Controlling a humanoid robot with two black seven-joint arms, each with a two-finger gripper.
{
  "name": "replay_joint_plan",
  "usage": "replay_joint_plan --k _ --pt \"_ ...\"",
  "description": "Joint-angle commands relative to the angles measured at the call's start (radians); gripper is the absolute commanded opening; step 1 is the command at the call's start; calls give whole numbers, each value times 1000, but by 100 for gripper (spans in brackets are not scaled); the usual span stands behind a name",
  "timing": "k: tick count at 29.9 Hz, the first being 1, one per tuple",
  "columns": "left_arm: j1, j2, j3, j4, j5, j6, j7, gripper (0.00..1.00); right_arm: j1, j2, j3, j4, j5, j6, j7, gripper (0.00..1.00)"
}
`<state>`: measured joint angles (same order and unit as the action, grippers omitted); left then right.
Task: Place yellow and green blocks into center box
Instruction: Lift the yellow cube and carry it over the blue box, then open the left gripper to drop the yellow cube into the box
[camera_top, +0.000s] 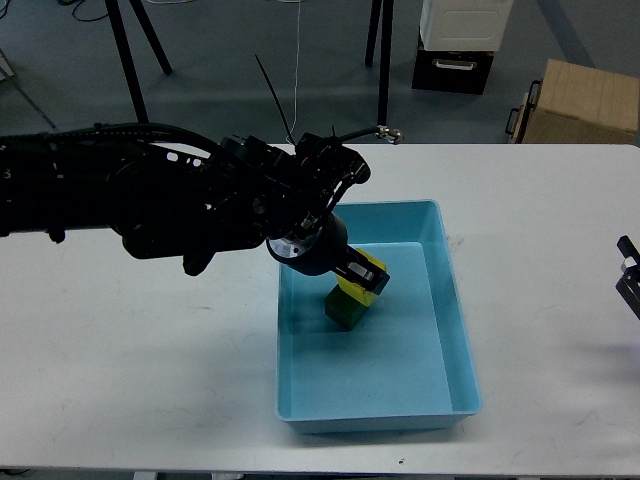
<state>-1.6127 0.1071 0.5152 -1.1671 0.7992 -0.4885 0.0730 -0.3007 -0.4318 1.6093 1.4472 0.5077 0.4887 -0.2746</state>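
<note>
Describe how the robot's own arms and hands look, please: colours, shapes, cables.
The left arm is thick, matte black, wrapped in black cables, with a silver connector near the wrist. Its left hand is black, behind a round silver-faced wrist. Only a dark edge of the right hand shows.

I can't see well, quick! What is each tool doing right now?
Left tool: closed on the small yellow block, above the blue plastic box.
Right tool: only an edge shows, cannot be told.
</note>
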Motion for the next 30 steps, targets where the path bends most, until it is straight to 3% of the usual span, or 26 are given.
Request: replay_joint_plan --k 1,4,6,9,17,20,24,30 --pt "10 -1 0 3 -2 0 -2 52 0 1 -3 1 0 0 0 97" --pt "11 -1 0 4 -3 0 -15 65 -1 -1 -2 -1 0 0 0 97" --pt "11 0 -3 13 -3 0 -39 81 -1 -1 0 -1 0 0 0 97" --pt "11 -1 -3 18 -3 0 -64 87 -1 -1 1 -1 0 0 0 97" --pt "5 3 -12 58 -5 0 -65 91 -1 2 1 -1 0 0 0 97" --pt "-12 26 -52 93 -26 0 -87 93 -1 2 0 -1 0 0 0 97" --pt "-9 109 -235 150 -90 0 -90 99 11 2 3 -1 0 0 0 97" --pt "65 151 -512 211 -268 0 -91 99 14 2 -3 1 0 0 0 97"
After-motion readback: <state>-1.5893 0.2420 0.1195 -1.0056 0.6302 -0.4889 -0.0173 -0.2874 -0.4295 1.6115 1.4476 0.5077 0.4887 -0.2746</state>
